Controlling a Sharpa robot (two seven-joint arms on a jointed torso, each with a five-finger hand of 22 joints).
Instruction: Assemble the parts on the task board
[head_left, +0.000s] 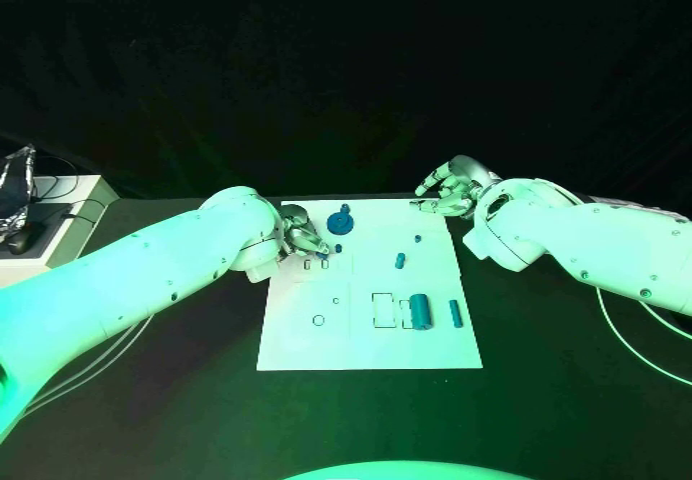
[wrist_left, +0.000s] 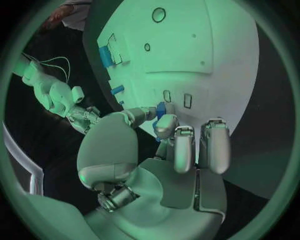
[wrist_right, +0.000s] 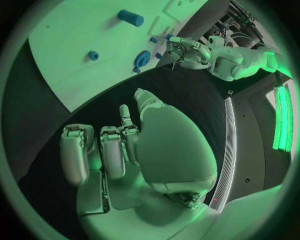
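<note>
Head view: left hand (head_left: 302, 238) pinching small blue part (head_left: 320, 262) at far-left part of flat white task board (head_left: 368, 345); right hand (head_left: 449, 190) at far corner, curled, nothing held.
Left wrist: fingertips (wrist_left: 164, 122) on part, just short of slots.
Right wrist: blue gear-like disc (wrist_right: 142, 58) loose beyond fingers.
Progress: early, most pieces unseated.

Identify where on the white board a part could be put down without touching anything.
The white task board is bare along its near edge, below the small ring outline and the large blue cylinder. Its far left corner is crowded: the left hand and blue disc sit there.
</note>
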